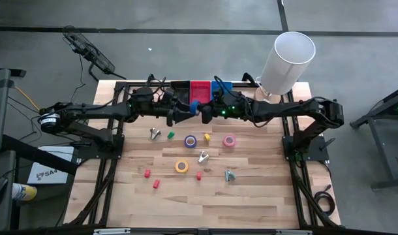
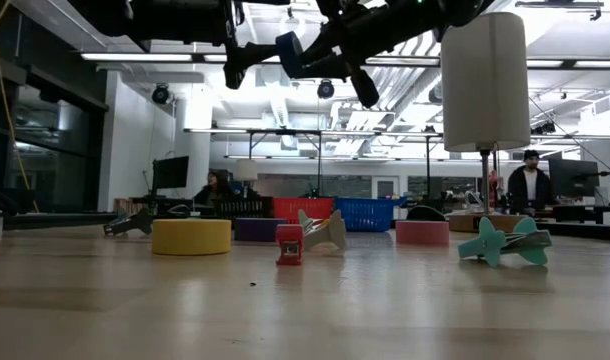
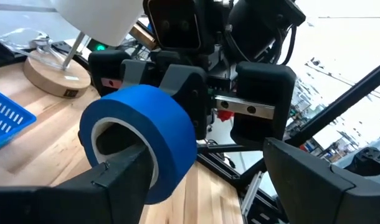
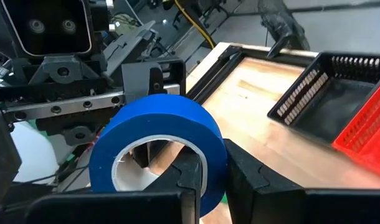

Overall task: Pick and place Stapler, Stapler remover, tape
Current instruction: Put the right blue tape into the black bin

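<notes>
A blue tape roll (image 1: 195, 106) hangs in the air between my two grippers, in front of the bins at the far edge. My right gripper (image 4: 210, 155) comes from the right and is shut on it. My left gripper (image 3: 205, 155) comes from the left and is open, with one finger (image 3: 115, 183) reaching into the roll's open centre and the other well off to the side. On the table lie another blue roll (image 1: 190, 141), a pink roll (image 1: 229, 140), a yellow roll (image 1: 181, 166) and three staple removers (image 1: 155, 134) (image 1: 203, 156) (image 1: 229, 174). My right gripper pinches the blue roll's wall (image 4: 212, 134), one finger inside the open centre and one outside. The fingers come level from the table's right. The roll is lifted clear (image 2: 291, 52), high over the table. My left gripper has one finger inside the roll's centre (image 3: 124, 140); whether it touches the roll, I cannot tell.
Black, red (image 1: 200, 88) and blue (image 1: 223, 85) bins stand along the far edge. A white lamp shade (image 1: 287, 62) stands at the far right corner. Small red (image 1: 147, 173), green (image 1: 171, 136) and yellow (image 1: 207, 137) blocks lie among the rolls. The nearest quarter of the table (image 1: 205, 209) is bare wood.
</notes>
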Motion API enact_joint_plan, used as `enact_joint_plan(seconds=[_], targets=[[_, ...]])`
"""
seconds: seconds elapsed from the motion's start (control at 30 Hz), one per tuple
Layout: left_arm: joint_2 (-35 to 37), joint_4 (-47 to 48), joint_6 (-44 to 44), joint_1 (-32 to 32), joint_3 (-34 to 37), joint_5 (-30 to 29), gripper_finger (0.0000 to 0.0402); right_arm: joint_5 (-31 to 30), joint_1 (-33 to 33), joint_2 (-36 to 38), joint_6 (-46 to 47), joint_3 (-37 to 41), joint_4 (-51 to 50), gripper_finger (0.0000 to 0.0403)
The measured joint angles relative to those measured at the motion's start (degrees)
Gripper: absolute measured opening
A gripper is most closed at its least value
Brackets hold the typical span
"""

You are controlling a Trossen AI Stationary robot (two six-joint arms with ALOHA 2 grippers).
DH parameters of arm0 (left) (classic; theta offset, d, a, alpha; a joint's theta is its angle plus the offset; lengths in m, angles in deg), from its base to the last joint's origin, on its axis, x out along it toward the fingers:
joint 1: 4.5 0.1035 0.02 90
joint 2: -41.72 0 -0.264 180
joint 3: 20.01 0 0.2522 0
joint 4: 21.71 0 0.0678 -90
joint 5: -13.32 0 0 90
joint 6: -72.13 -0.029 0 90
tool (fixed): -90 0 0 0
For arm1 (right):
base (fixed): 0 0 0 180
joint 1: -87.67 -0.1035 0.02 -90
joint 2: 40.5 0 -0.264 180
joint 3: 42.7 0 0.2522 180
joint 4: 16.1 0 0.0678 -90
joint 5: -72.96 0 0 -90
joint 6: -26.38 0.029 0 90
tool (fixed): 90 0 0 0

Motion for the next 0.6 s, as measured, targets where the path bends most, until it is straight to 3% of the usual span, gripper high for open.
enact_joint_plan(seconds=[0.6], targets=[[0.0,0.9,0.0,0.0,0.0,-1.3,0.0291,1.9,0.2,-2.7,1.7,0.0,3.7,0.0033]])
